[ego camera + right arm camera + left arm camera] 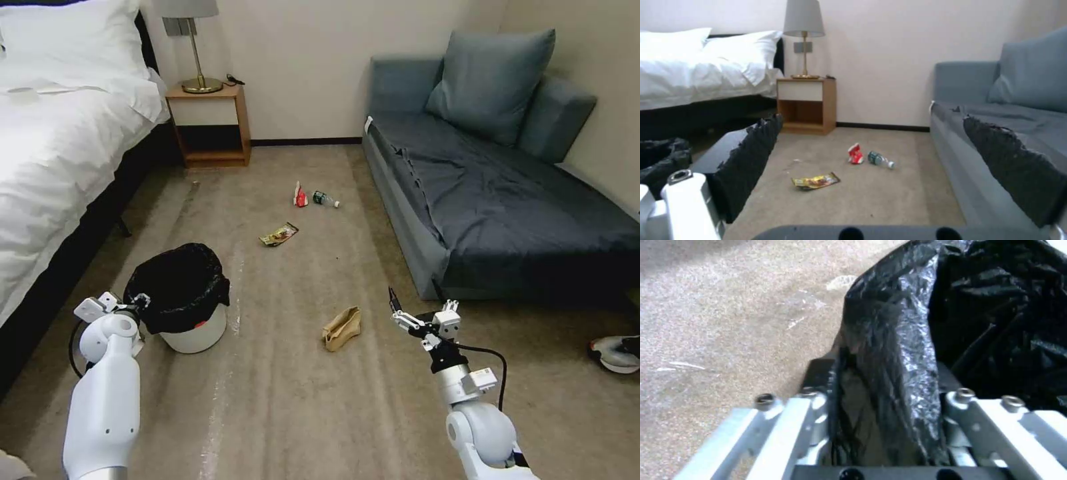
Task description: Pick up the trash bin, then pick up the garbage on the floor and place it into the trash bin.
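Observation:
The trash bin [190, 333] is white with a black bag [889, 350] over its rim and stands on the carpet at the left. My left gripper [137, 301] is at the bin's left rim, closing on the bag-covered edge. Over the carpet at the right, my right gripper [420, 308] is open and holds nothing; its fingers [751, 156] stand wide apart. The garbage lies on the floor: a crumpled brown paper bag [342, 328] just left of the right gripper, a gold wrapper [279, 234] [815, 181], a red-and-white packet [300, 195] [856, 154] and a small bottle [326, 199] [881, 159] farther off.
A bed [47, 153] runs along the left. A wooden nightstand [210, 123] with a lamp stands at the far wall. A grey-blue sofa [507, 200] lines the right side. A shoe [617, 352] shows at the right edge. Open carpet lies between them.

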Robot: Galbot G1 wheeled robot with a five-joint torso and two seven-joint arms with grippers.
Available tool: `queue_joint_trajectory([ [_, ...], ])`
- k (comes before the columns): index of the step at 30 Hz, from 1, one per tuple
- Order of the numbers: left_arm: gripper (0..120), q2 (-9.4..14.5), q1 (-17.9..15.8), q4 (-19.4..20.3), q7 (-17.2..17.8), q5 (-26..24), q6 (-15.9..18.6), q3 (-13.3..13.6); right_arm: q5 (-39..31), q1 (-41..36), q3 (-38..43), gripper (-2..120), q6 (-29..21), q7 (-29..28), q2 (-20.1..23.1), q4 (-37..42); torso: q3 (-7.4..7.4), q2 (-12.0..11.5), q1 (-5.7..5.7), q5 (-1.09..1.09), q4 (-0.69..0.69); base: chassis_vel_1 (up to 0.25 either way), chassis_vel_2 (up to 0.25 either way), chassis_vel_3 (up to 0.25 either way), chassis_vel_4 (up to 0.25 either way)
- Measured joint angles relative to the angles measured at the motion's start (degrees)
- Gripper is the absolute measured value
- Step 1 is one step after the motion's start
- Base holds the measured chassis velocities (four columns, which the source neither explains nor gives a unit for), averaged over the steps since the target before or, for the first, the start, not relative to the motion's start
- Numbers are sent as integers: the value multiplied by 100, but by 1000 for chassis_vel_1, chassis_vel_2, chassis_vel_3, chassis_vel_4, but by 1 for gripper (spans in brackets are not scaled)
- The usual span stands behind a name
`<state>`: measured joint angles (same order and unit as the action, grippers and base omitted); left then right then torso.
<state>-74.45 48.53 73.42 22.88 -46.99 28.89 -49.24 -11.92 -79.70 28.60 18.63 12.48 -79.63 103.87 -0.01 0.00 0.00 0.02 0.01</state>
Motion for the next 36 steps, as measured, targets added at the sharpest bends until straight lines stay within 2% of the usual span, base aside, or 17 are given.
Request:
queue_joint_trajectory([
  [2,26,4,37,36,-23,-2,2,-3,9,-3,-8,100,8,3,-1,0,0,0,0,-1,-1,0,0,0,0],
  [3,26,4,37,36,-23,-2,2,-3,9,-3,-8,100,8,3,-1,0,0,0,0,-1,-1,0,0,0,0],
  [4,18,9,84,72,-50,-9,9,-8,10,-1,-12,100,16,5,6,0,0,0,0,-1,-1,0,0,0,0],
  [6,15,14,106,81,-64,-10,9,-10,10,2,-12,100,20,5,13,0,0,0,0,-1,-1,0,0,0,0],
  [7,7,18,126,84,-75,-4,9,-14,10,9,-10,100,25,6,21,0,0,0,0,0,-1,0,0,0,0],
  [8,5,21,138,84,-83,7,4,-17,10,14,-7,100,28,7,26,0,0,0,0,1,-1,0,0,0,0],
  [17,4,39,327,156,-218,164,-32,-46,-4,21,38,100,71,9,44,-1,0,0,0,1,1,0,0,0,0],
  [23,4,36,578,555,-261,511,14,-39,155,71,62,100,184,-199,21,-133,2,-1,0,-12,-5,0,0,0,0],
  [25,4,266,928,1199,-286,848,446,-50,203,215,111,100,74,-435,65,-138,2,-2,1,-6,-4,0,0,0,0],
  [26,4,266,928,1199,-286,848,446,-50,203,215,111,100,74,-435,65,-138,2,-2,1,-6,-4,0,0,0,0],
  [27,4,395,1125,1544,-387,954,595,-107,187,314,109,100,-6,-559,79,-142,2,-2,1,-4,0,0,0,0,0],
  [28,4,429,1272,1828,-500,988,686,-147,119,418,65,100,-59,-678,76,-181,2,-2,1,-4,1,0,0,0,0],
  [29,4,429,1272,1828,-500,988,686,-147,119,418,65,100,-59,-678,76,-181,2,-2,1,-4,1,0,0,0,0],
  [32,3,443,1567,2492,-781,1074,846,-209,-37,716,-73,100,-83,-889,68,-336,2,-1,1,-4,-2,0,0,0,0],
  [33,3,443,1567,2492,-781,1074,846,-209,-37,716,-73,100,-83,-889,68,-336,2,-1,1,-4,-2,0,0,0,0],
  [36,3,475,1829,3179,-1155,1289,871,-306,-182,940,-208,100,-131,-1041,105,-410,1,-1,1,-2,-1,0,0,0,0],
])
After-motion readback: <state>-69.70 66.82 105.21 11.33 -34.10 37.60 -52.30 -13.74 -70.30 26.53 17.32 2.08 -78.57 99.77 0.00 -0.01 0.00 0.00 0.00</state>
